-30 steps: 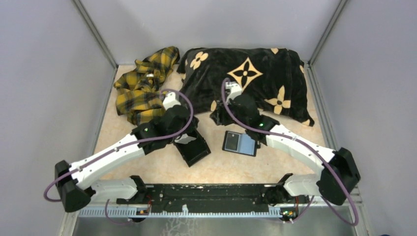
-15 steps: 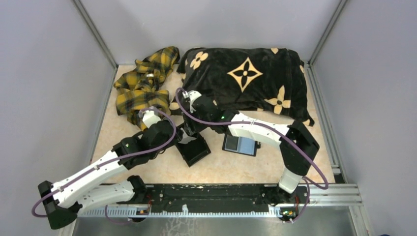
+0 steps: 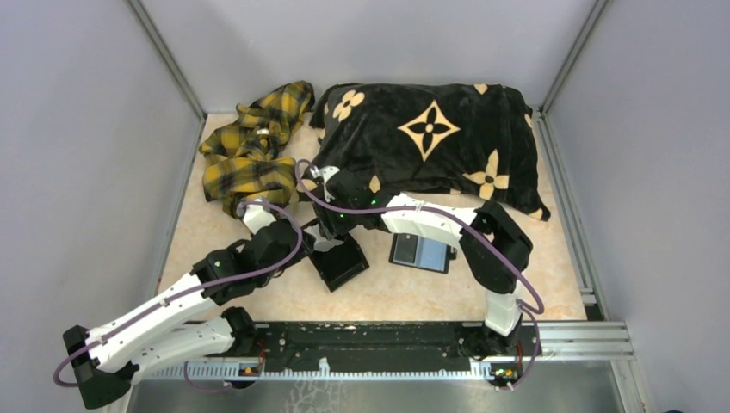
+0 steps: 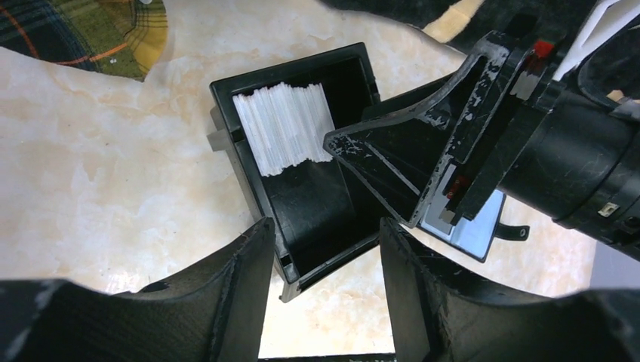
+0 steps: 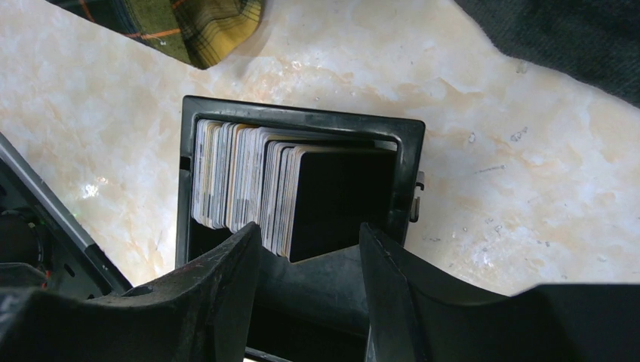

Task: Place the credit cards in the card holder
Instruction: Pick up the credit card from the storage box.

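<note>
The credit cards (image 5: 256, 192) stand on edge in a packed row inside the black tray (image 5: 302, 117). They look thin, stiff and probably slick, so I'd pinch one across its faces at the free top edge. The card holder (image 3: 419, 251) lies open on the desk (image 5: 490, 151), just right of the tray. The right hand (image 5: 309, 241) hangs over the stack with its jaws fairly wide, gripping nothing — and the left hand (image 4: 324, 234) gapes empty above the tray's left edge.

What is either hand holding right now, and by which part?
Nothing is held. The left hand and the right hand are both open above the black tray of stacked cards, gripping none of them.
</note>
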Robot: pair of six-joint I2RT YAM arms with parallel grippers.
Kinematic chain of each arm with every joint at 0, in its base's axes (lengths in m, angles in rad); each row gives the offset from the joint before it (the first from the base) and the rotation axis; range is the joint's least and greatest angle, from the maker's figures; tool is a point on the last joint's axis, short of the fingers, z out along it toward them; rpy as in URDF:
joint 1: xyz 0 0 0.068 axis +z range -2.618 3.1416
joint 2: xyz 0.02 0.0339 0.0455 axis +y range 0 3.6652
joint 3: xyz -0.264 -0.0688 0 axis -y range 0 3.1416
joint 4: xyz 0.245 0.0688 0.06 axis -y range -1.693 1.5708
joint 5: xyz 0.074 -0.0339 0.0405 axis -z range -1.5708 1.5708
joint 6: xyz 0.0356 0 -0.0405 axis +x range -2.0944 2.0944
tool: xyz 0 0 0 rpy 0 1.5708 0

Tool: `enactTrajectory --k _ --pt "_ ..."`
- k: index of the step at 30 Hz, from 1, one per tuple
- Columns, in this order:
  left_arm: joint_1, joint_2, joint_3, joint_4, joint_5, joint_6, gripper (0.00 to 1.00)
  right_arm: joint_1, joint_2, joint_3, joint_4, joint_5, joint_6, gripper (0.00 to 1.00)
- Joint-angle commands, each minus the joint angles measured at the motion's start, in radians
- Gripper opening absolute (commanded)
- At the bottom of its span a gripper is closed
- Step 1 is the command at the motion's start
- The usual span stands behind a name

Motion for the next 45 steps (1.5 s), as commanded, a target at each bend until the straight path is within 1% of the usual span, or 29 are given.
enactTrajectory --k 1,4,12,18,23,29,33,36,37,45 --pt "-0.005 -0.021 -0.030 -0.025 -0.027 -0.058 0.59 0.004 0.017 0.073 0.016 -0.029 -0.018 0.51" --pt "-0.004 -0.023 -0.053 -0.021 -0.033 -0.065 0.58 0.005 0.034 0.089 0.013 -0.039 -0.018 0.51" --pt "-0.005 -0.014 -0.112 -0.008 -0.036 -0.089 0.50 0.001 0.071 0.100 0.016 -0.066 -0.007 0.51" --pt "-0.005 0.010 -0.172 0.055 -0.013 -0.089 0.48 -0.004 0.076 0.093 0.020 -0.082 0.002 0.50" --pt "-0.004 0.073 -0.201 0.118 0.016 -0.082 0.47 -0.008 0.082 0.081 0.028 -0.100 0.010 0.49" --pt "-0.004 0.136 -0.218 0.165 0.024 -0.085 0.47 -0.009 0.088 0.084 0.023 -0.113 0.013 0.44" --pt "-0.004 0.142 -0.232 0.177 0.017 -0.088 0.46 -0.009 0.083 0.083 0.023 -0.118 0.014 0.36" --pt "-0.004 0.141 -0.244 0.184 0.018 -0.090 0.46 -0.008 0.076 0.083 0.025 -0.118 0.018 0.27" --pt "-0.004 0.140 -0.247 0.185 0.019 -0.090 0.46 -0.008 0.072 0.084 0.024 -0.118 0.019 0.26" --pt "-0.004 0.137 -0.260 0.196 0.024 -0.096 0.45 -0.006 0.053 0.097 0.011 -0.124 0.024 0.25"
